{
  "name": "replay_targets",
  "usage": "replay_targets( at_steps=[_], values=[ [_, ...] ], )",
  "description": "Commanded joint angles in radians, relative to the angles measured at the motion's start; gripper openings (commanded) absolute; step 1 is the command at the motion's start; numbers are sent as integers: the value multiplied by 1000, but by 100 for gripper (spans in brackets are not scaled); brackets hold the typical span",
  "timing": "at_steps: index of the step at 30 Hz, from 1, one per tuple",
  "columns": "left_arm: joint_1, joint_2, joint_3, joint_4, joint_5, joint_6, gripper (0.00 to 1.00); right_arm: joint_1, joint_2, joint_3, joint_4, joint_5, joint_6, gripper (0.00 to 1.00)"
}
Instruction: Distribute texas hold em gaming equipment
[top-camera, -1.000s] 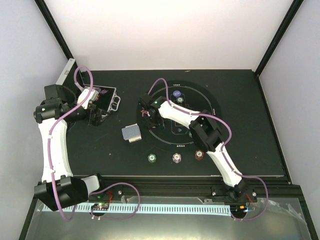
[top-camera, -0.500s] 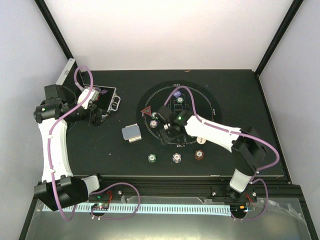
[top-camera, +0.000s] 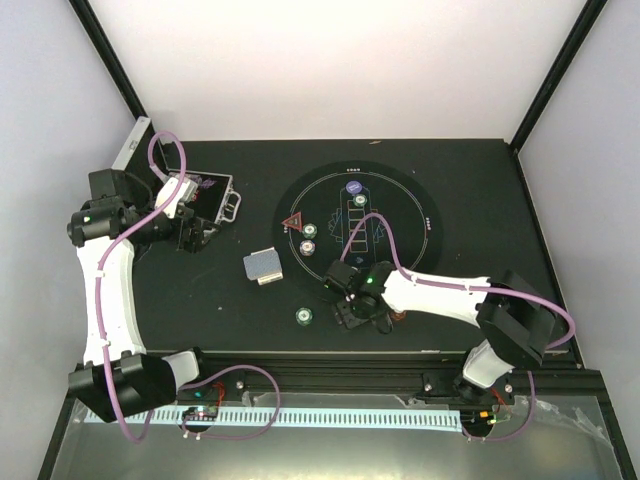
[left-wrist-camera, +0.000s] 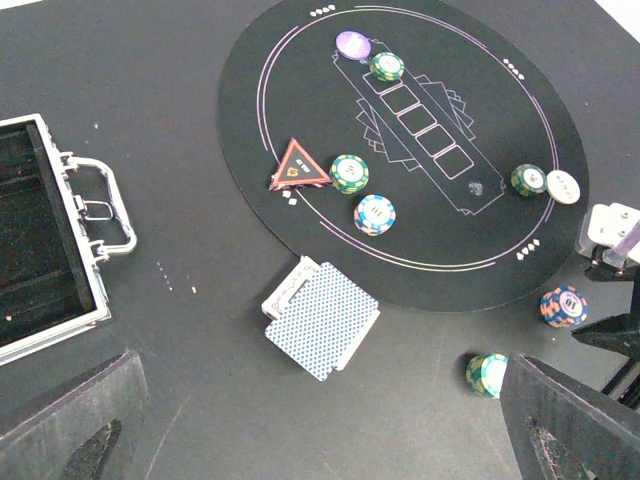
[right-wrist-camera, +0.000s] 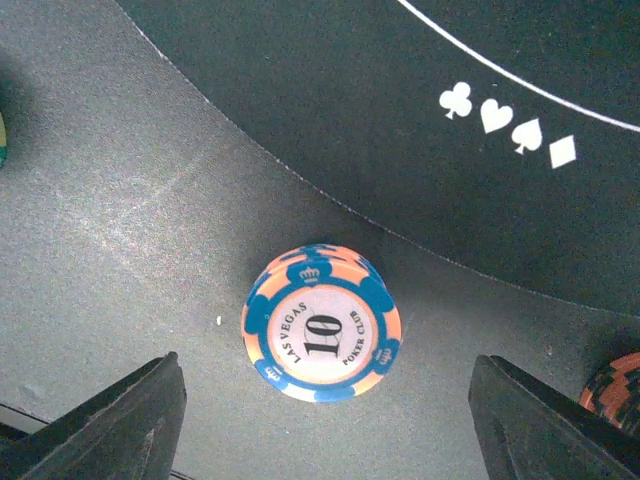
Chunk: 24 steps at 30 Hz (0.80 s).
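Note:
An orange-and-blue poker chip stack (right-wrist-camera: 321, 337) stands on the bare table just off the round black mat (right-wrist-camera: 450, 100). My right gripper (right-wrist-camera: 330, 425) hangs open over it, fingers on either side and not touching. In the top view the right gripper (top-camera: 352, 308) hides that stack. A green stack (top-camera: 304, 316) and a brown-red stack (top-camera: 399, 318) flank it. The card deck (left-wrist-camera: 322, 318), backs up, lies left of the mat. A red triangle marker (left-wrist-camera: 299, 166), a green chip (left-wrist-camera: 349, 173) and an orange-blue chip (left-wrist-camera: 374, 214) sit on the mat. My left gripper (left-wrist-camera: 320, 445) is open and empty, high above the table.
The open silver case (left-wrist-camera: 50, 250) lies at the left, under my left gripper (top-camera: 192, 235). On the mat's far side are a purple disc (left-wrist-camera: 352, 44) and a green chip (left-wrist-camera: 386, 66). A green chip (left-wrist-camera: 528, 179) and a white disc (left-wrist-camera: 562, 186) sit at its right side.
My right arm swung from the mat's left side to the mat's near edge, over the middle chip stack, and its jaws widened. The left arm stayed still.

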Motion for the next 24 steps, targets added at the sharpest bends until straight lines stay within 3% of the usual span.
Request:
replay_targets(
  at_steps=[1,24],
  values=[
    [10,-21,9,-2,34,11,99,5,7,-6,56,5,19,79],
    [10,-13,8,4,18,12,99,2,75,-6,86,38,8,52]
  ],
)
